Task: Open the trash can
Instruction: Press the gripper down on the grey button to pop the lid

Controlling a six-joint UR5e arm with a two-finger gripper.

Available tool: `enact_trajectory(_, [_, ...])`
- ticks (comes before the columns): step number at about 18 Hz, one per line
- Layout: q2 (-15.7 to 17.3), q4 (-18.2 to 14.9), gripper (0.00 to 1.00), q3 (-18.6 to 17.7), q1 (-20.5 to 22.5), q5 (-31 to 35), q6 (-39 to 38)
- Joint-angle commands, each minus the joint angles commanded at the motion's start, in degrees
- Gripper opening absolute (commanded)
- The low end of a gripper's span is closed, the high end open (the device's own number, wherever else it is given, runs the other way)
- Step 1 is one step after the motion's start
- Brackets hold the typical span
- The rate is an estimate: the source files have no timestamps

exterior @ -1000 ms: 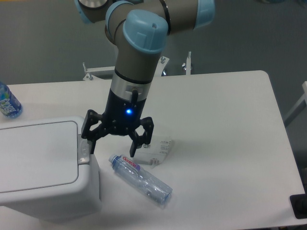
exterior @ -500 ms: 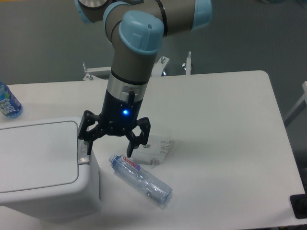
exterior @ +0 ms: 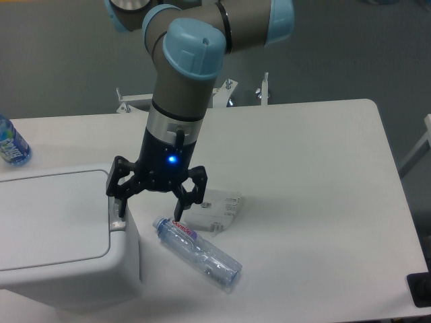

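Item: trash can (exterior: 57,235). White, boxy, rounded corners; we find it at the near left of the surface (exterior: 316,175), lid (exterior: 50,215) flat and closed. A small grey button strip (exterior: 117,217) sits on the rim at the right edge of the lid.

Item: pincer (exterior: 149,205). Fingers spread wide, nothing held. The left fingertip hangs at or just above the grey strip; we cannot tell whether it touches. The right finger points down past the bin's side, towards the surface.

Item: clear plastic bottle (exterior: 199,252). Lying on its side just right of the bin, beneath the pincer's right finger.

Item: small white carton (exterior: 219,212). Flat on the surface, touching or just behind the bottle's upper end.

Item: blue-labelled bottle (exterior: 10,142). At the far left edge, well apart from the work.

Step in hand, as we judge it: pressing the button to release the lid. To do this well, we would set the left fingertip squarely over the middle of the strip, not on the lid edge beside it, and push straight down, gently. We should watch that the right finger does not strike the lying bottle as the arm descends. After the press we would lift clear promptly, lest the arm block the lid's swing.
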Motion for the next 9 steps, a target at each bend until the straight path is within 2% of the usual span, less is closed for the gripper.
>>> enact_trajectory(9, [0.0,1.05,1.0,-0.7,0.0,0.0,0.0])
